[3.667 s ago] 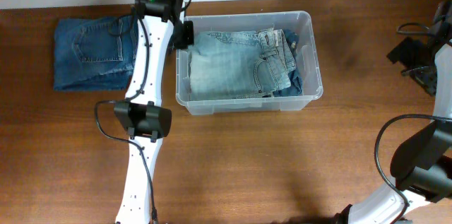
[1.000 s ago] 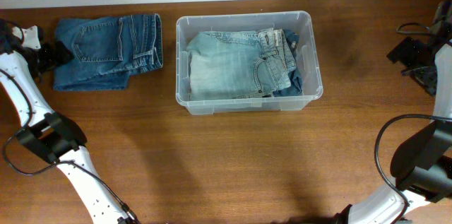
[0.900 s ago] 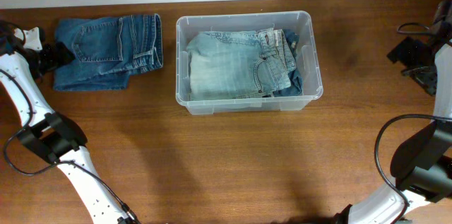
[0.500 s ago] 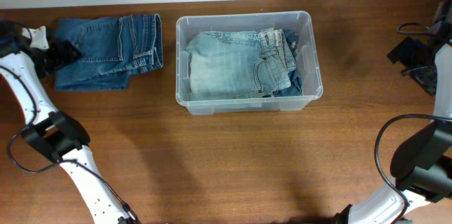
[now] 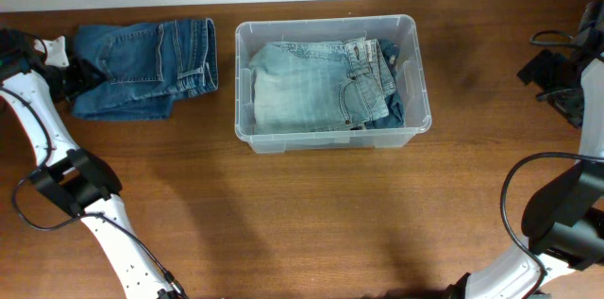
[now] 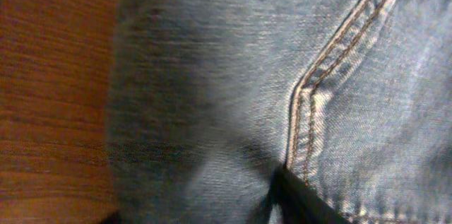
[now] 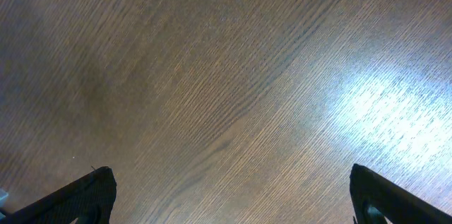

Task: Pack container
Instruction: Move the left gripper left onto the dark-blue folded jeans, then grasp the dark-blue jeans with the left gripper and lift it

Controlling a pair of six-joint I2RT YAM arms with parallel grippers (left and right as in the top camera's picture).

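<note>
The clear plastic container (image 5: pixel 415 73) stands at the table's middle back and holds folded light-blue jeans (image 5: pixel 302 87) over a darker pair. A folded pair of dark-blue jeans (image 5: pixel 142 63) lies on the table to its left. My left gripper (image 5: pixel 81 76) is at the left edge of those jeans. In the left wrist view the denim (image 6: pixel 212 75) fills most of the frame, and the half-open fingers (image 6: pixel 201 213) are closing at its edge low over the table. My right gripper (image 5: pixel 555 74) is far right, open and empty over bare wood (image 7: pixel 229 199).
The brown wooden table (image 5: pixel 321 214) stretches in front of the container. The left arm's white links (image 5: pixel 38 139) run along the table's left edge. The right arm's base and cables (image 5: pixel 557 214) sit at the lower right.
The left arm swung from over the container to the far left. In the last second its gripper crept right onto the left edge of the dark jeans. The right arm stayed still.
</note>
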